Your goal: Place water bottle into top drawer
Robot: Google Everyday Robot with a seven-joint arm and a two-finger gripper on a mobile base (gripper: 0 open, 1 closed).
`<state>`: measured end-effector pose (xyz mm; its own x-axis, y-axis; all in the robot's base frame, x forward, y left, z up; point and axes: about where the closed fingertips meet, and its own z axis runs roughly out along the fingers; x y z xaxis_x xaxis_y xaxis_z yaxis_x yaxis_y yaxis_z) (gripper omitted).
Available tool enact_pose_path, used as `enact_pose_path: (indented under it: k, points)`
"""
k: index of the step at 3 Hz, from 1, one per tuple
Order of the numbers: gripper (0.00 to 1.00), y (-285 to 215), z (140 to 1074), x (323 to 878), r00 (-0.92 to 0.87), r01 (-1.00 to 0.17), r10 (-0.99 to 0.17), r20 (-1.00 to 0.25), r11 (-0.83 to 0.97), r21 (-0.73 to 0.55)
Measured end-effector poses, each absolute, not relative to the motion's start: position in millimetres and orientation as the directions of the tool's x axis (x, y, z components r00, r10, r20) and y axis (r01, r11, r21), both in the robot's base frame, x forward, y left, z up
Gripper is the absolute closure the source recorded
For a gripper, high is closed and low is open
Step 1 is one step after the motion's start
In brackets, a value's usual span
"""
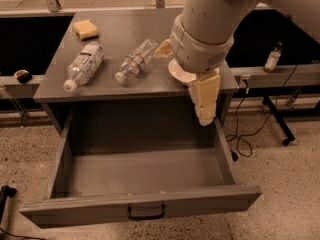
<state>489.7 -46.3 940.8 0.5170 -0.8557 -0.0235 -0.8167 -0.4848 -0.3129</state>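
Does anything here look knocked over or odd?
Both bottles lie on their sides: the water bottle and the fatter bottle. The top drawer stands open; the claw hangs over its right side.

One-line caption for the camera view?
Gripper hangs at the right edge of the open top drawer; the water bottle lies on the tabletop beside a larger bottle.

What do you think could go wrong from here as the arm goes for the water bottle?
1. The gripper hangs at the table's front edge, over the right side of the open top drawer and higher than the plate; swinging left too low could clip the plate.
2. The water bottle lies on its side and might roll when touched.
3. The fatter bottle lies nearby and could be taken by mistake.
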Motion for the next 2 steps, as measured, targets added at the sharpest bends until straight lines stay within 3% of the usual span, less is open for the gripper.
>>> enact_pose_path:
  k: [2]
  points:
    - [0.0, 25, 924, 562, 0.779, -0.595, -0.607, 0.159, -0.795, -0.122]
